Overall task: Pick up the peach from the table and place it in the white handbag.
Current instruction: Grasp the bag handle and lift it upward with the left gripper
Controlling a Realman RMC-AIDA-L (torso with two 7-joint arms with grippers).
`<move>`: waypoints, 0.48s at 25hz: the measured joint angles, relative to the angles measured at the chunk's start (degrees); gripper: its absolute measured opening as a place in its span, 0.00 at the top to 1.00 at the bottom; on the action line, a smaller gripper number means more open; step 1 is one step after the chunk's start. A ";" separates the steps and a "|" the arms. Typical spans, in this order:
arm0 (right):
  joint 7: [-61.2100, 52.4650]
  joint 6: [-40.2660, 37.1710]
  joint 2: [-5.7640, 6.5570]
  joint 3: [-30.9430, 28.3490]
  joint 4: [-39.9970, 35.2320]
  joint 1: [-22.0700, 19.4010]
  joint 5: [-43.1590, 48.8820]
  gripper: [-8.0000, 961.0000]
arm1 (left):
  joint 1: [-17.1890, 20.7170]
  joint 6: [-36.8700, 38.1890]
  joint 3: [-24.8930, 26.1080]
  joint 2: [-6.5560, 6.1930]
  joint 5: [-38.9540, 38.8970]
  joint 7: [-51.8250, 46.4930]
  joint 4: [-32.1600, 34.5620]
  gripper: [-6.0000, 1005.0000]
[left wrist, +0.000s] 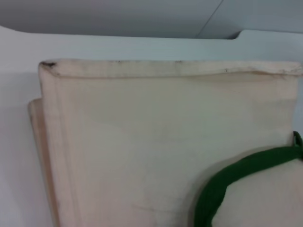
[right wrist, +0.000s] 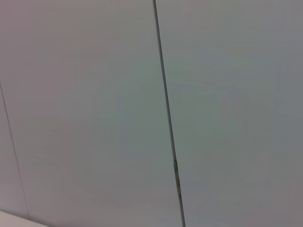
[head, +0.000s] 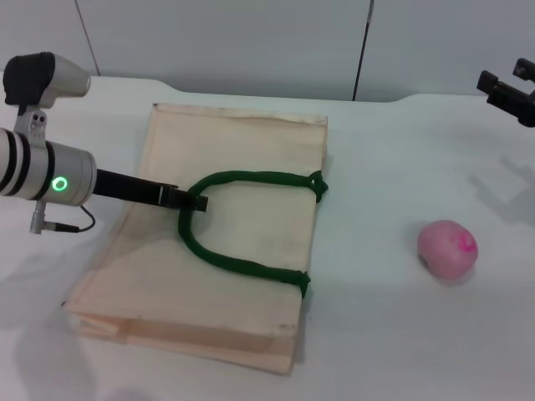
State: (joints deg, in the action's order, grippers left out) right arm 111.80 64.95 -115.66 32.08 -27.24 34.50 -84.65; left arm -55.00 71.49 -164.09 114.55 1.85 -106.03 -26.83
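Left tool (head: 194, 200) at handbag (head: 251, 150) handle (head: 242, 263)

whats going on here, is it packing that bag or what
Early stage. The left gripper reaches over the white handbag, which lies flat on the table, its tip at the bag's dark-green handle. The peach sits untouched on the table to the bag's right. The right gripper is raised at the far right, away from the peach.
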 joint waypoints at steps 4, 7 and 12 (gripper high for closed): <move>0.00 0.00 -0.03 0.00 0.00 0.04 -0.06 0.23 | -0.23 -1.02 0.00 0.04 -0.04 0.07 0.37 0.43; 0.00 0.00 -0.08 0.00 0.00 0.04 -0.07 0.23 | -0.41 -1.92 0.00 -0.08 0.31 0.10 1.60 0.43; 0.00 0.03 -0.09 0.00 0.00 0.06 -0.08 0.23 | -0.48 -2.92 0.00 -0.32 0.39 0.12 2.79 0.51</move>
State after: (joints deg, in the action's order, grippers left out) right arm 111.80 64.98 -115.75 32.08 -27.24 34.56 -84.73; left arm -55.48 68.57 -164.09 114.23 2.24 -105.91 -24.04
